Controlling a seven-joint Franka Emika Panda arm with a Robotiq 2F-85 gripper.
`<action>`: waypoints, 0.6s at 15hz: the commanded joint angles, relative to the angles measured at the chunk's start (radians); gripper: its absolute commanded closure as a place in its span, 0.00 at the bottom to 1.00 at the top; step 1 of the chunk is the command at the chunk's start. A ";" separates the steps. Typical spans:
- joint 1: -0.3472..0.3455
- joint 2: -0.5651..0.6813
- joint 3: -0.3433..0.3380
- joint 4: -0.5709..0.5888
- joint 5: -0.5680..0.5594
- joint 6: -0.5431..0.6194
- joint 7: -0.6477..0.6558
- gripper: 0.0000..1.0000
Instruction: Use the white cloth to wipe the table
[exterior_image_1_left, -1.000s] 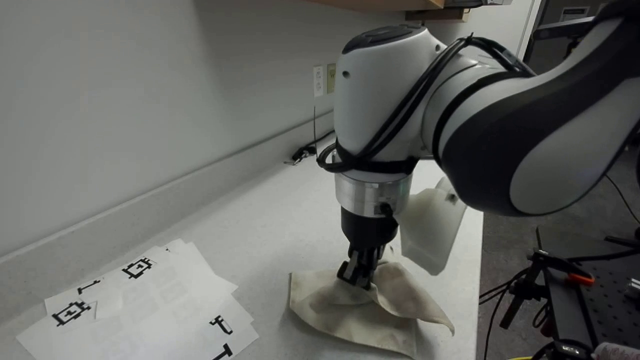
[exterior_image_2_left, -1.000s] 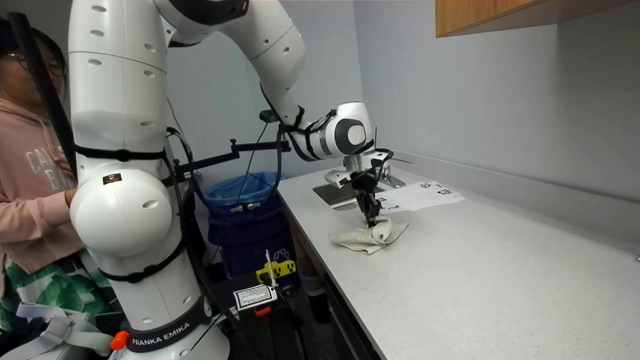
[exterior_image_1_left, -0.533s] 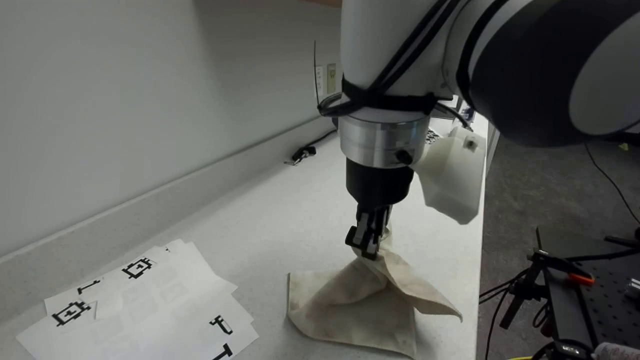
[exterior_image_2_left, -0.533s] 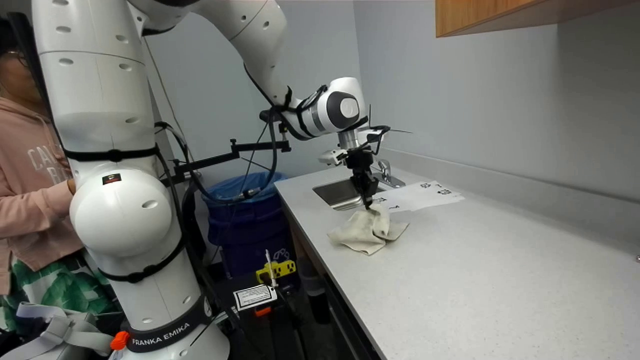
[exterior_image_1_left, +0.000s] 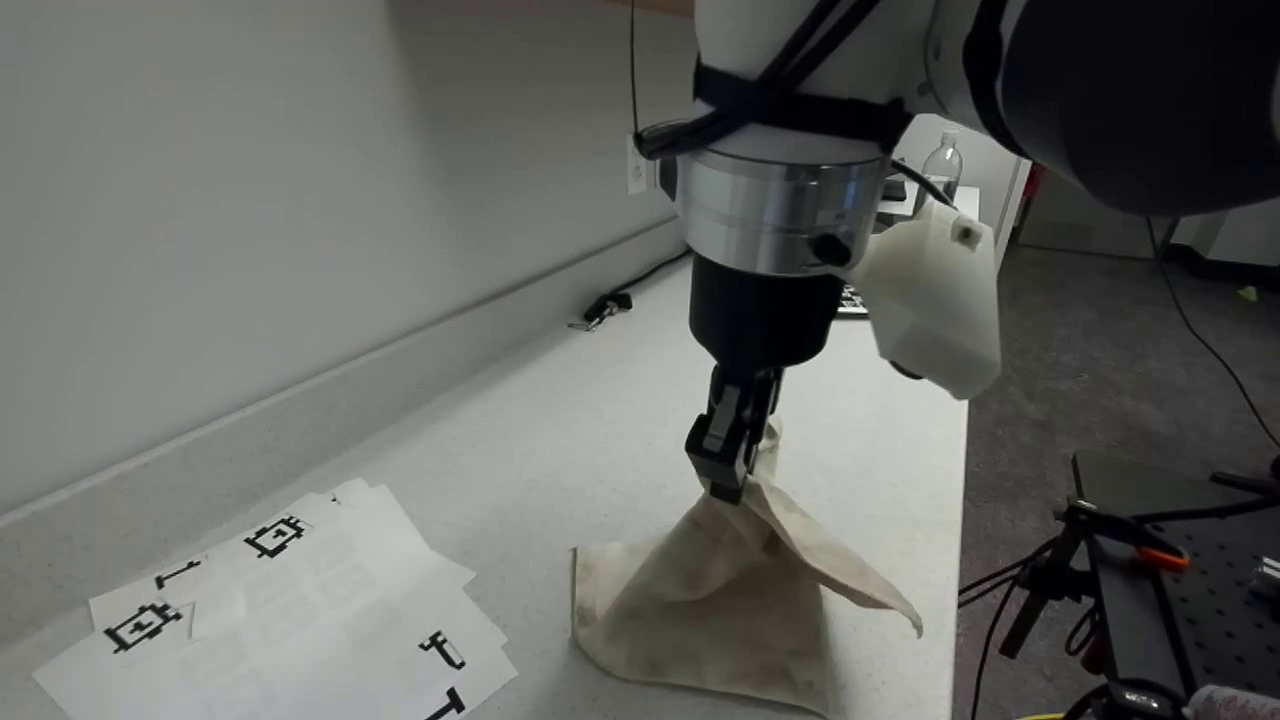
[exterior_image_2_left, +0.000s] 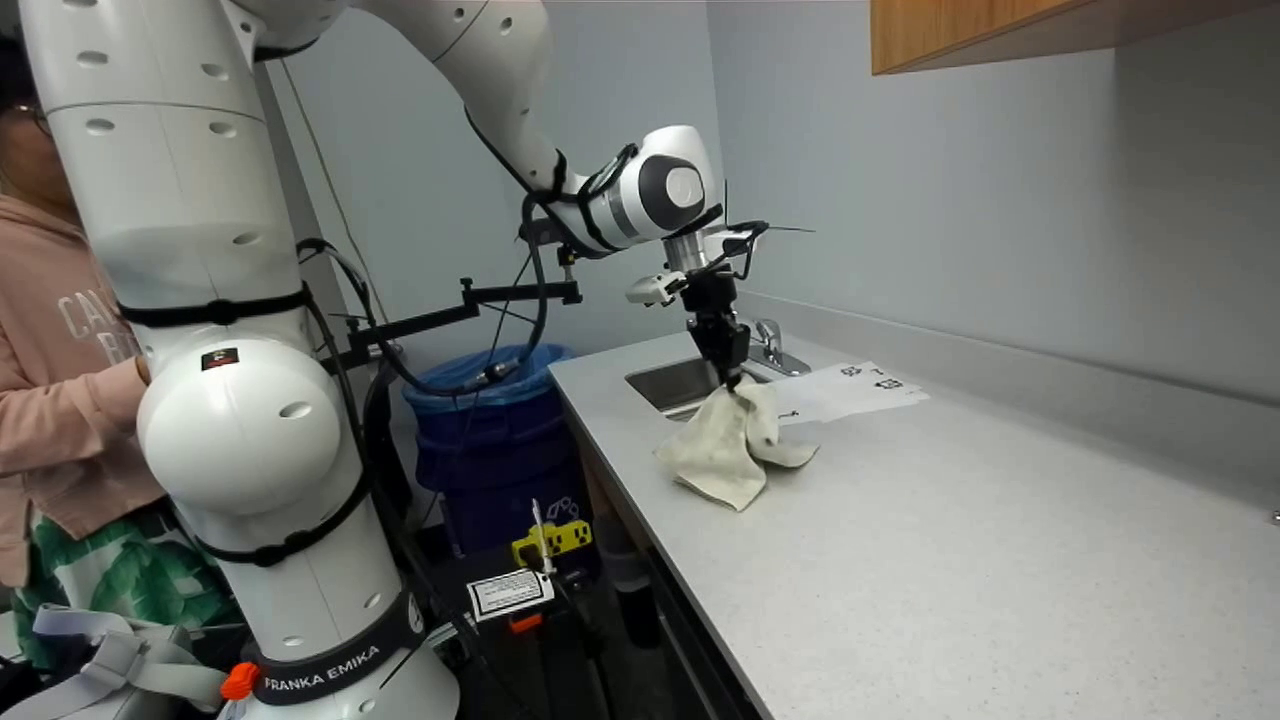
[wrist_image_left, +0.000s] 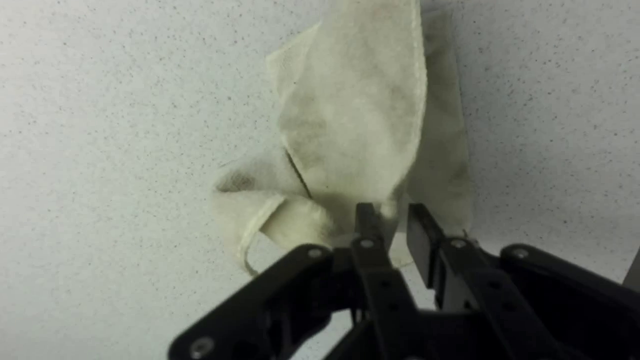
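- My end effector (wrist_image_left: 392, 209) pinches a raised fold of the white cloth (exterior_image_1_left: 710, 610); so small a bite could slip under drag.
- The cloth's lower part rests on the tabletop (exterior_image_2_left: 960, 560).
- Sweeping wide, I might snag the printed sheets (exterior_image_1_left: 330, 595) nearby.

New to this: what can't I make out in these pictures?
Table under the white cloth, all views: covered by the cloth.
Part of the sink, in an exterior view: behind tool and cloth.
Part of the person, in an exterior view: cut off by left edge, behind arm.
Lettering on the label, in an exterior view: too small.
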 joint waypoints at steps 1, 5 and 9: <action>-0.033 -0.037 0.033 -0.002 -0.009 -0.043 -0.024 0.46; -0.043 -0.057 0.035 -0.009 -0.028 -0.080 -0.008 0.16; -0.064 -0.090 0.031 -0.029 -0.041 -0.124 0.015 0.00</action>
